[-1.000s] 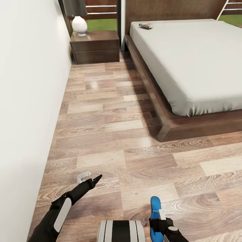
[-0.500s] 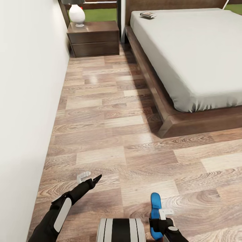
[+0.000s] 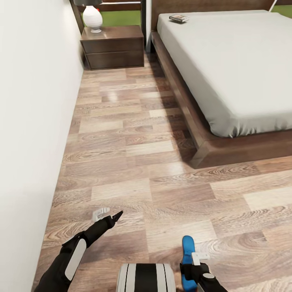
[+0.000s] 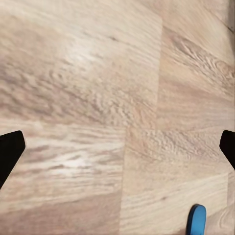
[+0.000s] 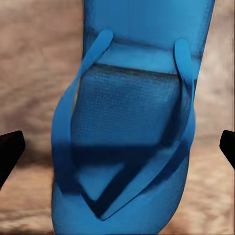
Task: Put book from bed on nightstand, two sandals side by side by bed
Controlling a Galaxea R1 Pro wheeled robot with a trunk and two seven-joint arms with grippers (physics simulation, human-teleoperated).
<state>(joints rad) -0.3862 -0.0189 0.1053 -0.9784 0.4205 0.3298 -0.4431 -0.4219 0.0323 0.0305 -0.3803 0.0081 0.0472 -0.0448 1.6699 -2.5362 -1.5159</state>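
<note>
Barely anything differs from half a second ago: the whole head view has slid a touch, which is camera motion, and the bed (image 3: 227,69), nightstand (image 3: 113,46) and both arms sit as they did. Against a second ago, the far end of the room shows higher in the picture.

By the head view, the right gripper (image 3: 194,259) is low over the wood floor (image 3: 134,162) with a blue sandal (image 3: 187,253) at its fingers, not held. In the right wrist view the sandal (image 5: 132,122) lies between the two dark fingertips (image 5: 10,152), which stand wide at the picture's edges; they do not press on it.

The left gripper (image 3: 106,215) hovers over bare floor with its jaws spread and nothing between them; its wrist view catches the tip of a blue sandal (image 4: 197,220) at the edge.

The book (image 3: 178,18) lies on the mattress near the headboard, on the side toward the nightstand. A white lamp (image 3: 92,18) stands on the nightstand, its shade cut off. The white wall (image 3: 32,121) runs along the left. The book's cover is too small to read.
</note>
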